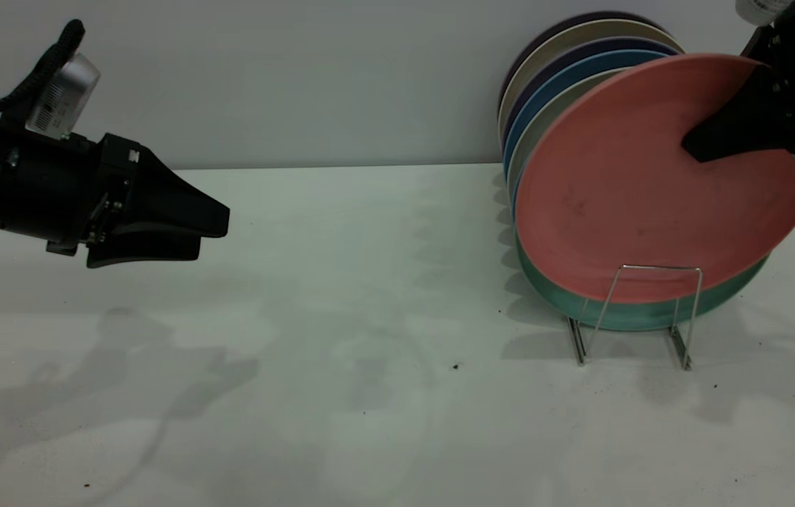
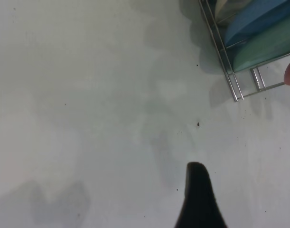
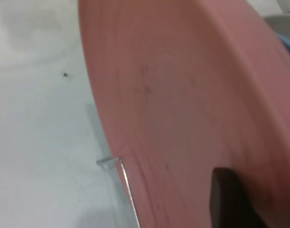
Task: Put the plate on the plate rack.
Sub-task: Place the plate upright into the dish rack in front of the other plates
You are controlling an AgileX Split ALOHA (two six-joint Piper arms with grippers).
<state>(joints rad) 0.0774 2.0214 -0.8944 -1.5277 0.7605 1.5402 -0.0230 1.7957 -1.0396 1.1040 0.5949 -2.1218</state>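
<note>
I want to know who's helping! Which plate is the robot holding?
The salmon-pink plate, frontmost in the row. The right end effector grips its upper edge, tilted above the wire plate rack. The mint-green plate and the blue ones sit behind, untouched.

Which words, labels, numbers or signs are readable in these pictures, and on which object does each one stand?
No text can be read here.
Label on the left arm's wrist camera: dark barcode-like stripes and print, too small and blurred to read.
White patch on the left gripper body: unreadable.
The plate, the plate rack and the right gripper: no writing visible.
</note>
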